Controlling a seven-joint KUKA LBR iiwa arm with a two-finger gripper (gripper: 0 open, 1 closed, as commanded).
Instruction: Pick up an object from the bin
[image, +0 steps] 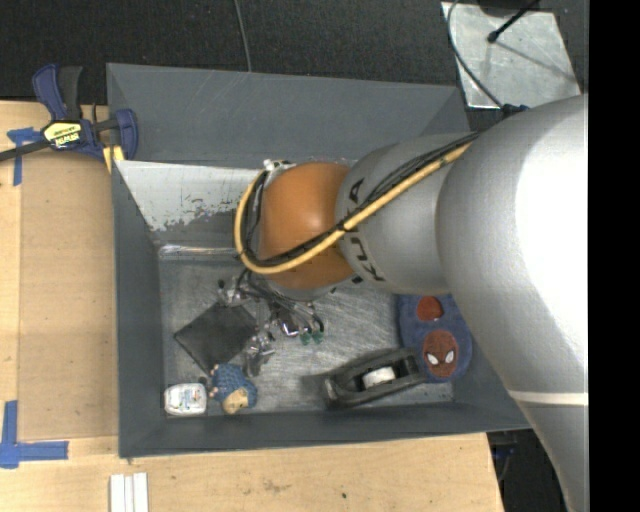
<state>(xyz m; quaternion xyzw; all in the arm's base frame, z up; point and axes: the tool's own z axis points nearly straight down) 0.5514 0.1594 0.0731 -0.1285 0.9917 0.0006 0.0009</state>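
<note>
My gripper (281, 316) hangs low over the left middle of the bin floor, under the arm's orange cover. A flat black square pad (212, 337) lies just to its left, one corner reaching under the gripper's metal parts. Below the gripper, near the front wall, sits a small blue toy figure (232, 386) with a tan end. I see nothing held in the gripper.
A small white and blue item (185, 400) lies in the front left corner. A black tape dispenser (374, 379) rests along the front wall to the right. A blue Spider-Man slipper-shaped thing (433, 341) leans at the right wall. The arm covers the bin's right and back.
</note>
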